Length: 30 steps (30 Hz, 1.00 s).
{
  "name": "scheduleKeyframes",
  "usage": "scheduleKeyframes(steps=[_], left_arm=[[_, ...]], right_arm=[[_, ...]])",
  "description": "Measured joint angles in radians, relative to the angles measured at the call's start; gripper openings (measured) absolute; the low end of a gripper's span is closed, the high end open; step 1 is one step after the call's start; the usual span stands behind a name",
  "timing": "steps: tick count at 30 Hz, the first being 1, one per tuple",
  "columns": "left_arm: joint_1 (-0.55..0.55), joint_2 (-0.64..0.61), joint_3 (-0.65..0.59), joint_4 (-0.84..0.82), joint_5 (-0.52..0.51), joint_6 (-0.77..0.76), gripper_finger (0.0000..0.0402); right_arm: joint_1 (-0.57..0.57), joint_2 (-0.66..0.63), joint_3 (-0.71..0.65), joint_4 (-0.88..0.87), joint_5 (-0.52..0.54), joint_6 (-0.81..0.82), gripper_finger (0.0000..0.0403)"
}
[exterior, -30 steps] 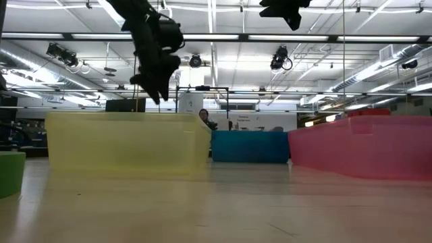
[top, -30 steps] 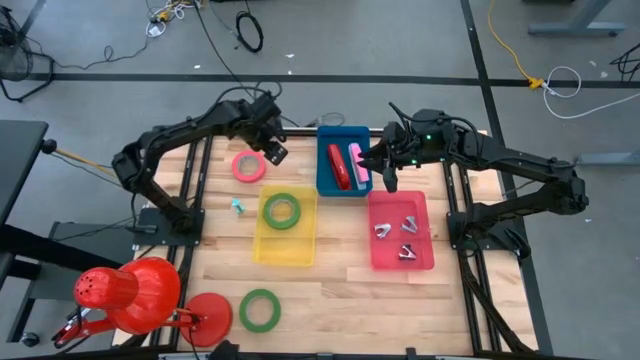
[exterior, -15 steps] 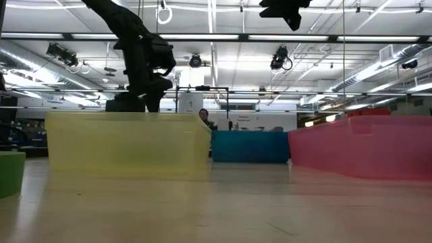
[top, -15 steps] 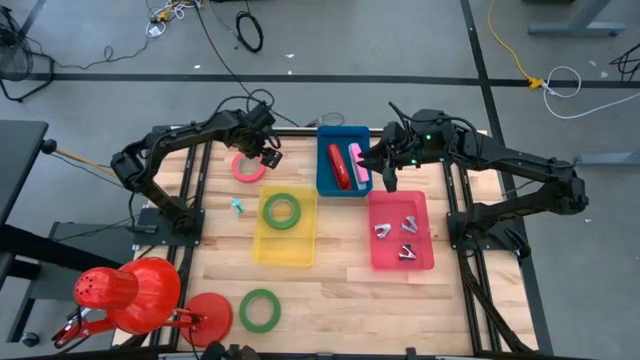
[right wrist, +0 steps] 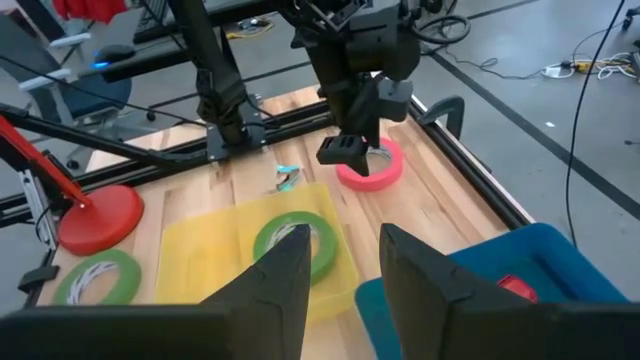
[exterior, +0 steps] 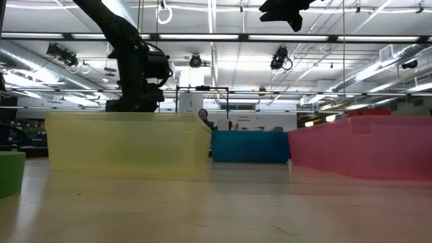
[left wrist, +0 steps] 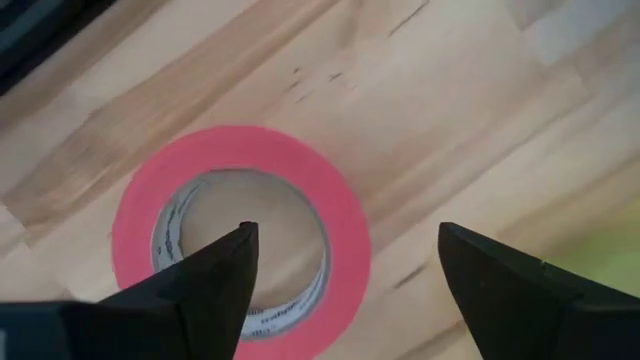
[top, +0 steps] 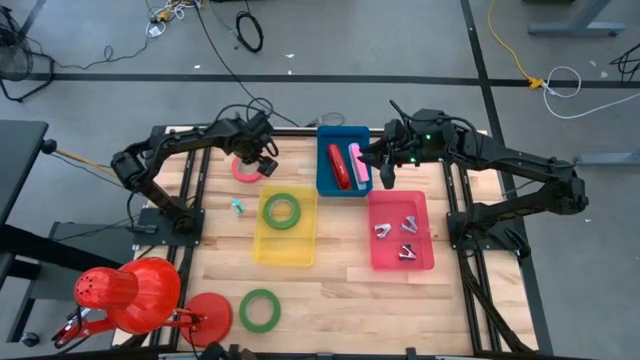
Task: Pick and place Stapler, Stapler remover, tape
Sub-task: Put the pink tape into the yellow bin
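Flat pink tape roll (left wrist: 240, 272), white-lined core

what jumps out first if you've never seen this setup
Three bright bins sit mid-table: yellow bin holding a green tape roll, blue bin, pink bin. The left gripper hangs open over a pink tape roll at the table's far left.
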Motion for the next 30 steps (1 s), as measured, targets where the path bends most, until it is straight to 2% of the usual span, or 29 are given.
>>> scheduleKeyframes(steps=[11,24,30], left_arm=[[-0.007,0.03,-0.07,0.054,-0.028,-0.032,0.0307],[-0.047,0.137,-0.066,0.064,-0.02,-0.02,0.0305],[-0.045,0.14,-0.057,0.064,-0.02,-0.019,0.0275]], right_arm=[[0.0,0.0,0.0,-0.001,0.006,0.002,0.0121],[0.0,0.0,0.0,-0.001,0.028,0.004,0.0121],[0.0,0.0,0.0,-0.001,0.031,0.019,0.0121]])
